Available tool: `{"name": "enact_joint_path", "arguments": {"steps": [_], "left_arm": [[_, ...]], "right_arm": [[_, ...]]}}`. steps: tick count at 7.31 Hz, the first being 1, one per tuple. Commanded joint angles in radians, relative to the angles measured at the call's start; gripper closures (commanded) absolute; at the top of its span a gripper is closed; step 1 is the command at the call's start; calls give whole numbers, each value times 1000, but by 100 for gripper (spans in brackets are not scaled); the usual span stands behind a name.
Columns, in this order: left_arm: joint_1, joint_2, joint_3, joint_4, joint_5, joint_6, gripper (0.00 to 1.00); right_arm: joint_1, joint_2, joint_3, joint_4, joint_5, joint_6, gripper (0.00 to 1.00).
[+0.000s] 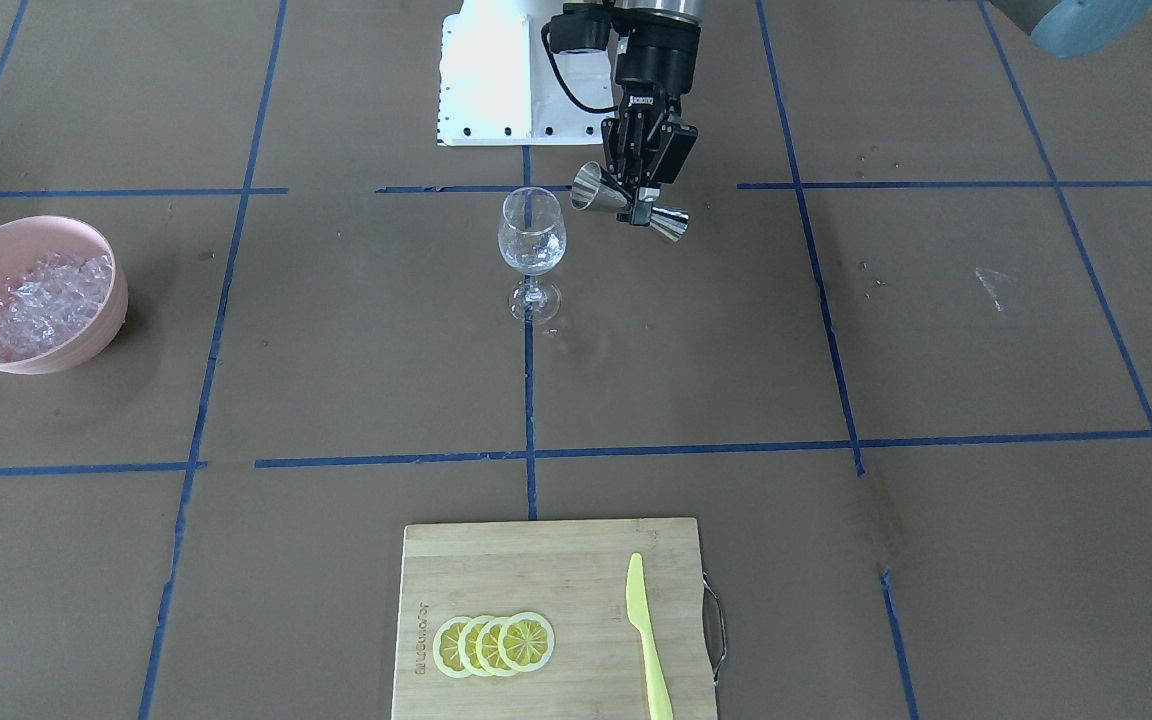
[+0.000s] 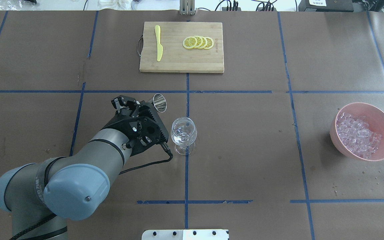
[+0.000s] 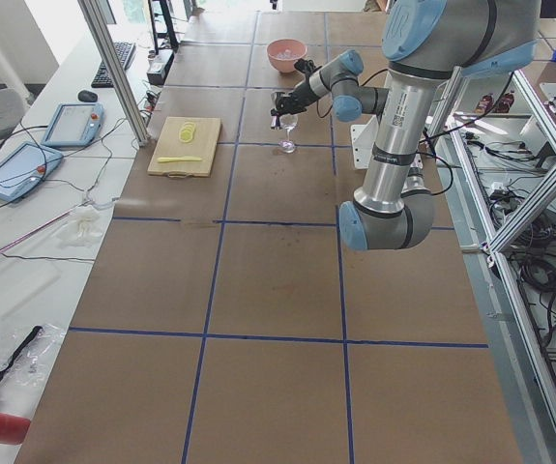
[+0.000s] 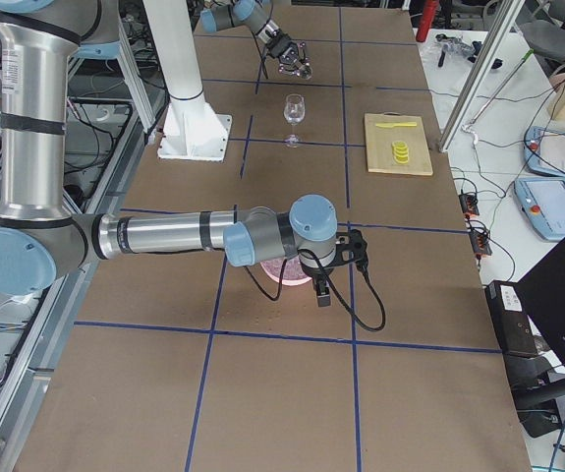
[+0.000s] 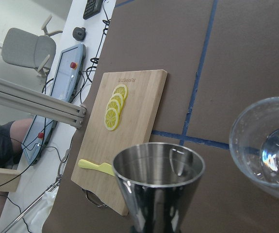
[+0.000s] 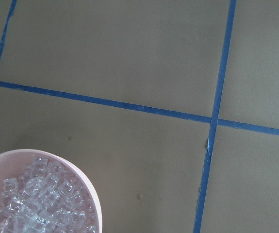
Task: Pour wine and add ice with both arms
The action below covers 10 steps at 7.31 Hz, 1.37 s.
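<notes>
One tilted measure [image 1: 596, 188] sits clamped in the left pincer [image 1: 641, 200]; best centre its lip over the glass [image 1: 533, 235] just beside, tipping slowly; right pincer's [image 4: 353, 248] opening: cannot tell.

The wine glass [image 1: 532, 240] stands just beside the left tool's [image 1: 641, 203] jigger [image 1: 596, 187], with bare table [image 1: 336, 330] toward the bowl [image 1: 86, 345].

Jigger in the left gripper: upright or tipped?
Tipped. The jigger lies almost sideways in the left gripper, one mouth toward the wine glass.
</notes>
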Motion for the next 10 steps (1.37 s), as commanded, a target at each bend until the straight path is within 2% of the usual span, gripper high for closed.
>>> {"name": "enact_joint_path", "arguments": {"steps": [1, 2, 3, 4, 6, 7, 8, 9, 10], "left_arm": [[-1, 108, -8, -141, -26, -247, 100], [-3, 208, -2, -264, -23, -328, 100], [-3, 323, -4, -465, -26, -337, 100], [-3, 428, 27, -628, -21, -425, 100], [-3, 545, 134, -810, -12, -679, 100], [-1, 624, 203, -916, 44, -840, 100], [9, 640, 296, -1053, 153, -904, 100], [13, 656, 345, -1134, 190, -916, 100], [20, 667, 360, -1138, 273, -924, 100]], "right_arm": [[-5, 2, 0, 0, -3, -1, 0], [-7, 3, 0, 0, -5, -1, 0], [-7, 3, -2, 0, -6, -1, 0], [-8, 3, -2, 0, -6, -1, 0], [-8, 3, 0, 2, -5, 0, 0], [-8, 3, 0, 2, -5, -1, 0], [-8, 3, 4, 2, -3, 0, 0], [-8, 5, 6, 3, -2, 2, 0], [-8, 5, 9, 3, -2, 2, 0]]}}
